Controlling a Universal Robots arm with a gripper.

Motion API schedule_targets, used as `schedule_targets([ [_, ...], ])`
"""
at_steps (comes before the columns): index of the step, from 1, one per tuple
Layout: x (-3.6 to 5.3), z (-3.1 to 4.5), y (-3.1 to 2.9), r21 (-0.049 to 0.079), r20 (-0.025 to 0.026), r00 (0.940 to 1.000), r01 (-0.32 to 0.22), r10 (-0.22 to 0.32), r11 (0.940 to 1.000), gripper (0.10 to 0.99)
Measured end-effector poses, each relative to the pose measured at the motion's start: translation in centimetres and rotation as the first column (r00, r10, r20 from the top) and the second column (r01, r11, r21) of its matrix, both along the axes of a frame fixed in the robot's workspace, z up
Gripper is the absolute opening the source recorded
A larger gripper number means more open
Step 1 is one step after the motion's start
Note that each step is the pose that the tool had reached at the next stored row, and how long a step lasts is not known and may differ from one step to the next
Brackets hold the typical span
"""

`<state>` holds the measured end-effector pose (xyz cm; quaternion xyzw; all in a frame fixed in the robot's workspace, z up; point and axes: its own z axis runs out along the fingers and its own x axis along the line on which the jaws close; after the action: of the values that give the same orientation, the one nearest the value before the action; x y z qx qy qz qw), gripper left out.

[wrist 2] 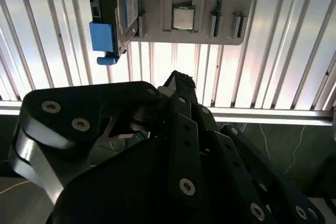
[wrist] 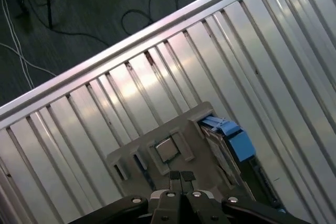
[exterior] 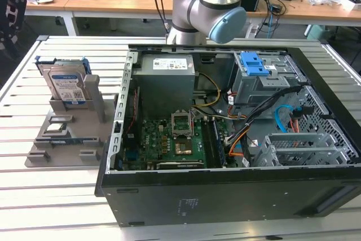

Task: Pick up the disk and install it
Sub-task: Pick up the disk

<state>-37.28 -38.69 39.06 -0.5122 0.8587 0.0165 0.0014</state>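
Exterior view: find the disk (exterior: 66, 86) standing on edge, label toward the camera, in a slot of the grey stand (exterior: 62, 139). Stand set on the ribbed desk (exterior: 56, 207), at the exterior view's left of the open computer case (exterior: 225, 201), near it but not touching. Disk well apart from the drive bay (exterior: 260, 86) and its blue latch (exterior: 253, 64), both inside the case toward the exterior view's right. Same view gives the case interior: motherboard (exterior: 163, 139), grey power supply (exterior: 166, 80), loose cables. Arm (exterior: 206, 9) up behind the case's far wall.

Both wrist views: look down on the stand from above. Note a square silver chip (wrist: 167, 151) (wrist 2: 182, 18) lying flat in a recess of the stand. Disk (wrist: 231, 136) (wrist 2: 123, 3) upright just beside it, blue caddy tab jutting past the stand's edge.

First wrist view: see the gripper (wrist: 181, 178) end on. Jaws pressed together, pinching nothing, held off the stand and the disk, touching neither. Dark floor (wrist: 79, 9) with cables beyond the desk's rim.

Second wrist view: gripper's black links across the foreground, seen side on. Cannot tell the gap between the jaws from this angle.
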Motion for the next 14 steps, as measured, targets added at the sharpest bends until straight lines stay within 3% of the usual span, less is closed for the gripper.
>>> schedule_targets([
  [5, 0.00, 0.00, 0.00, 0.000, 0.0000, 0.9957, -0.092, 0.092, 0.9957, 0.106],
  [9, 0.00, 0.00, 0.00, 0.000, 0.0000, 0.9910, -0.134, 0.134, 0.9910, 0.106],
  [12, 0.00, 0.00, 0.00, 0.000, 0.0000, 0.9850, -0.173, 0.173, 0.9850, 0.106],
  [14, 0.00, 0.00, 0.00, 0.000, 0.0001, 0.9777, -0.210, 0.210, 0.9777, 0.106],
])
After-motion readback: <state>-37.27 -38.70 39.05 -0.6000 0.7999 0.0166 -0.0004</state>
